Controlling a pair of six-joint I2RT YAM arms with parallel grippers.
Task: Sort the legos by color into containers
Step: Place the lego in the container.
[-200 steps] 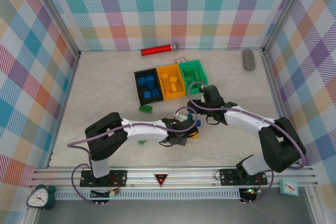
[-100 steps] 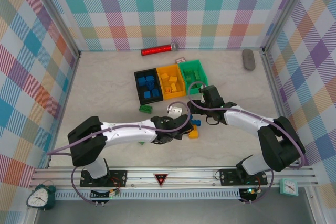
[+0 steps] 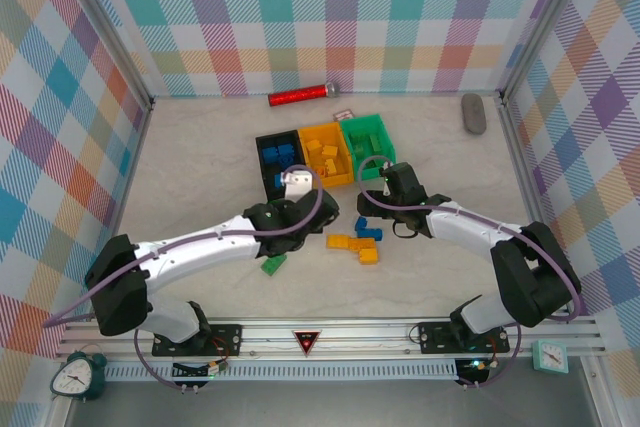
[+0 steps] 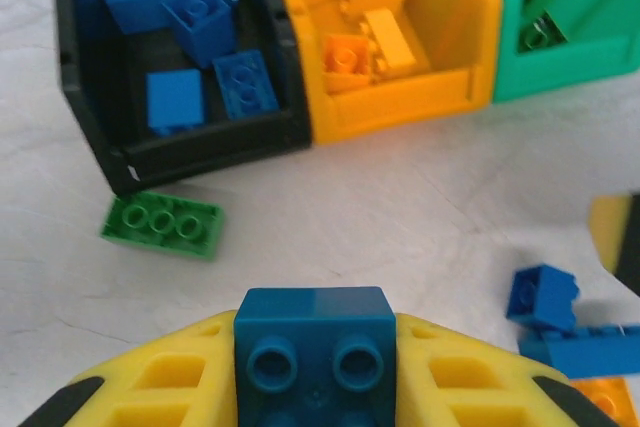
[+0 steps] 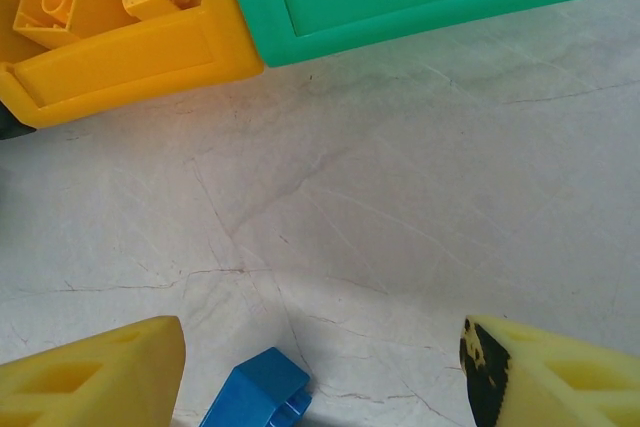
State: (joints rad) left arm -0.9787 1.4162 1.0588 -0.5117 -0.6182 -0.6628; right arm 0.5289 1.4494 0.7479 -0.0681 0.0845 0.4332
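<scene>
L gripper (image 4: 315, 382) now off pile (image 3: 358, 242) w/ blue brick (image 4: 313, 332) clamped, black bin (image 4: 215, 147) ahead of fingers (image 4: 170, 382): drop next; R gripper (image 5: 322, 367) agape, empty.

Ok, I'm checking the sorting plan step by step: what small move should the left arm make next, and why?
Probably ease forward until it is over the black bin, then open. The left gripper is shut on a blue brick. The black bin just ahead already holds blue bricks, and the held one sits short of its near wall.
</scene>
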